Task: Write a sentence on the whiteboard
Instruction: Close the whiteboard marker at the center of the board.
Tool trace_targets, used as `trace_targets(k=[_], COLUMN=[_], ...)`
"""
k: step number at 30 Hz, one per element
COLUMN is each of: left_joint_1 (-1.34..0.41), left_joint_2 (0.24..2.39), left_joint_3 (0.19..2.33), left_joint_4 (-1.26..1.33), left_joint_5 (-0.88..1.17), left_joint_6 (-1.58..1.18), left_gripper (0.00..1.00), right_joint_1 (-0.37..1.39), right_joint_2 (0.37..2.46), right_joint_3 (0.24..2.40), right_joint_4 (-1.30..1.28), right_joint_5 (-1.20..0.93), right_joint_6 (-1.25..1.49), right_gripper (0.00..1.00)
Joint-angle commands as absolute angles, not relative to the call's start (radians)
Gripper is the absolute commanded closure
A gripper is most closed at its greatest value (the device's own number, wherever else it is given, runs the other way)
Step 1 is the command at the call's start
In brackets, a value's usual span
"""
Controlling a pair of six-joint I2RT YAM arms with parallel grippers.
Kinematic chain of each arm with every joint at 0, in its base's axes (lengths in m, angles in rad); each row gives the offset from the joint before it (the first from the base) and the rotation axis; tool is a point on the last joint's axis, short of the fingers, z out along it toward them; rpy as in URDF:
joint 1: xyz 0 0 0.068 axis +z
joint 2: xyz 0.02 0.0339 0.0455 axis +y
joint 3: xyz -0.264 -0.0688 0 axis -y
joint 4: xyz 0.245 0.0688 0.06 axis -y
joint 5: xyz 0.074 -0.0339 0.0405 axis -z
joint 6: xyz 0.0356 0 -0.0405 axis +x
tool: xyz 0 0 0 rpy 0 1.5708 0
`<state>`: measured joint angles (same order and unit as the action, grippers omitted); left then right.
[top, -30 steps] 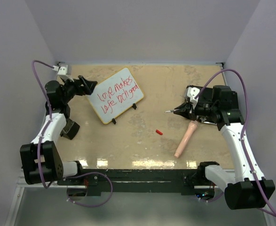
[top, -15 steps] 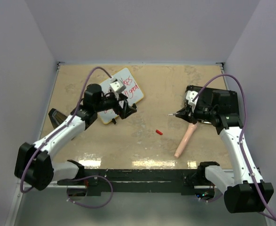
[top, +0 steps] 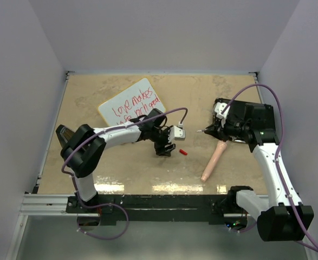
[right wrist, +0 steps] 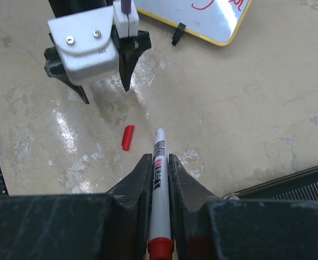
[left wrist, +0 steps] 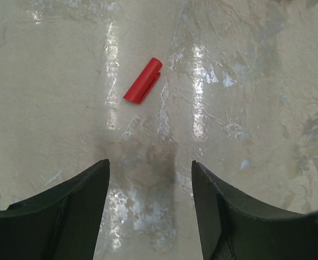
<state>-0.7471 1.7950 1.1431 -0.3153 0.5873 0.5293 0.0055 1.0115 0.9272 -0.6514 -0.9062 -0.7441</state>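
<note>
Beige table [top: 202, 92], scuffed and shiny, enclosed by pale walls.

Left arm bent low and stretched across to the middle of the table, forearm passing over the near edge of the whiteboard [top: 127, 105]. Left gripper [left wrist: 148, 165] pointed down at the bare surface, jaws spread, nothing between them.

Right arm raised from its base and folded at the elbow, wrist above the black case [top: 259, 115]. Right gripper [right wrist: 157, 162] pressed together on a white marker [right wrist: 157, 179], uncapped tip forward, toward the middle of the table.

Whiteboard lying at an angle in the far left part of the table, with the sentence [top: 134, 106] in red handwriting in two lines, partly covered by the left arm.

Black case at the far right of the table; contents hidden, cannot tell.

Pink stick [top: 213, 160] lying flat near the case, on the near side.

Small red cap [left wrist: 143, 80] on the table just ahead of the left fingertips, not touching them.
</note>
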Motion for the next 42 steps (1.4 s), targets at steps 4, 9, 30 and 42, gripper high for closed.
trace_targets(k=[4,9,30,42], left_joint_1=[-0.824,-0.830,-0.859,-0.824], left_joint_2=[1.868,1.924,2.031,1.873], left_joint_3=[1.197,1.206,1.207,0.974], left_joint_4=[-0.161,-0.092,-0.086,0.106], left_joint_5=[0.552,0.557,0.611,0.496], left_joint_6=[0.724,0.713,0.647,0.404], left_gripper=[0.37,0.42,0.75,0.90], right_joint_1=[0.002,0.002,0.003,0.003], right_joint_2=[1.014,1.019,1.038,1.066], right_joint_3=[0.948,0.953,0.950,0.950], right_joint_4=[-0.664,-0.678,-0.677,-0.684], right_joint_5=[-0.903,-0.910,-0.887,-0.887], right_joint_6=[-0.749,-0.762,-0.761,-0.767], right_gripper=[1.00,1.00,1.00,1.00])
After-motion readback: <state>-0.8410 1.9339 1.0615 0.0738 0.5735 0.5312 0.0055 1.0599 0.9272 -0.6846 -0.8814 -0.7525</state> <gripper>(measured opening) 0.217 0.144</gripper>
